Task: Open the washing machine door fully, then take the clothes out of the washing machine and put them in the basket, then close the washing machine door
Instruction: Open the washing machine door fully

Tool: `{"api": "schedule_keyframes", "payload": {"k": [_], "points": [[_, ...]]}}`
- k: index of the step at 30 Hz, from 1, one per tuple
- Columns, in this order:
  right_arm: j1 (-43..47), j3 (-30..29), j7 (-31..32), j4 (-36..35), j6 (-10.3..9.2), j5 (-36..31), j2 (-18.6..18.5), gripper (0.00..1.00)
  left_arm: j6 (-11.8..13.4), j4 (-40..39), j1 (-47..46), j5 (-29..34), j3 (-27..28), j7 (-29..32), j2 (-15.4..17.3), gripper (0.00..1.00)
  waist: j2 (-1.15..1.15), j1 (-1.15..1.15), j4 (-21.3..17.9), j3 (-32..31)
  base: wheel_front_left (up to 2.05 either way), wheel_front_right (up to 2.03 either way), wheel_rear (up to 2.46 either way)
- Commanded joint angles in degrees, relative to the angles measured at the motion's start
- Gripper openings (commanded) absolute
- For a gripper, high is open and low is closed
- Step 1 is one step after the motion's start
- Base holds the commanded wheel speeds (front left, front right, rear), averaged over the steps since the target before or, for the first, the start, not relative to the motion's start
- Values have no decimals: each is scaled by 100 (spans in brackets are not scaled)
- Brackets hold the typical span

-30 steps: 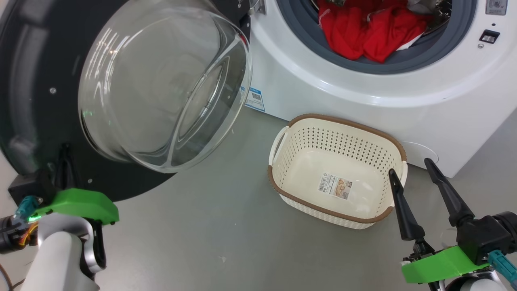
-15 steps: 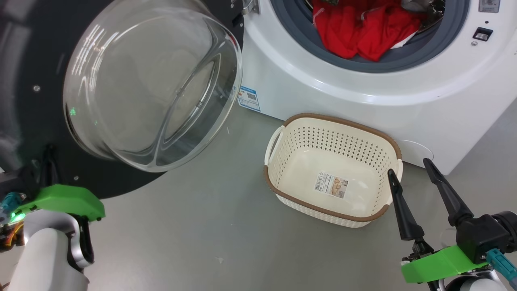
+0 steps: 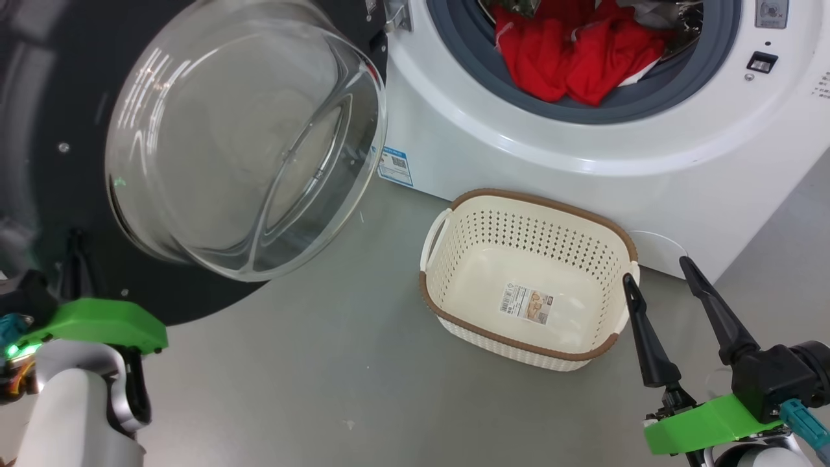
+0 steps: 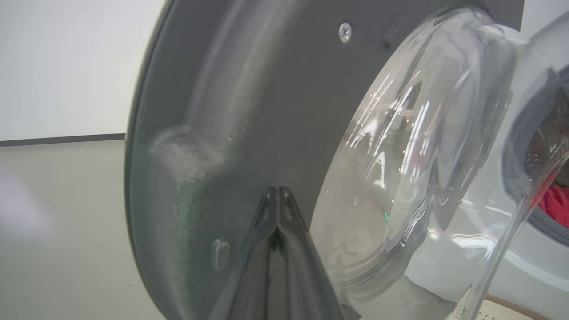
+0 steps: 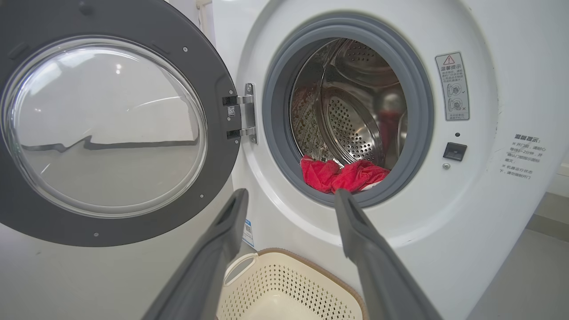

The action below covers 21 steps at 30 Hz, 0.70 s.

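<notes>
Step in hand, as judged: the washing machine door (image 3: 240,136) is to be swung fully open; it is seen hinged wide to the left of the washing machine (image 3: 519,149). Left gripper (image 4: 278,192): jaws pressed together on nothing, tips at the door's dark inner rim beside the glass bowl; contact cannot be confirmed. A steady push is advised on the rim, far from the hinge (image 5: 242,113) and off the glass. Right gripper (image 3: 655,267): jaws spread wide, empty, just beside the basket (image 3: 538,227). Red clothes (image 3: 570,58): heaped at the drum mouth, over the grey ring. Surface: smooth grey floor (image 3: 324,363), on which the empty basket is stood. Room: pale wall (image 4: 66,66), dark skirting strip (image 4: 62,140).
</notes>
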Motion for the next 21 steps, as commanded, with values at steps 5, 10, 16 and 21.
{"api": "schedule_keyframes", "payload": {"k": [5, 10, 16, 21], "points": [[-185, 116, -127, -21, 35, 119, -9, 100, -184, -473, 237, 185, 162, -30, 50, 0, 0, 0, 19, -138, 0, 0, 0], [-173, 116, -215, 85, 35, 212, -9, 100, -300, -819, 436, 274, 29, -30, -105, 12, 0, 0, -14, -246, 0, 0, 0], [-157, 87, -314, 191, 35, 308, -9, 100, -420, -1418, 659, 338, -93, -30, -185, 100, 0, 0, -137, -358, 0, 0, 0], [-149, 16, -388, 280, 35, 376, -9, 100, -510, -2073, 856, 381, -233, -30, -272, 100, 0, 0, -288, -456, 0, 0, 0]]}}
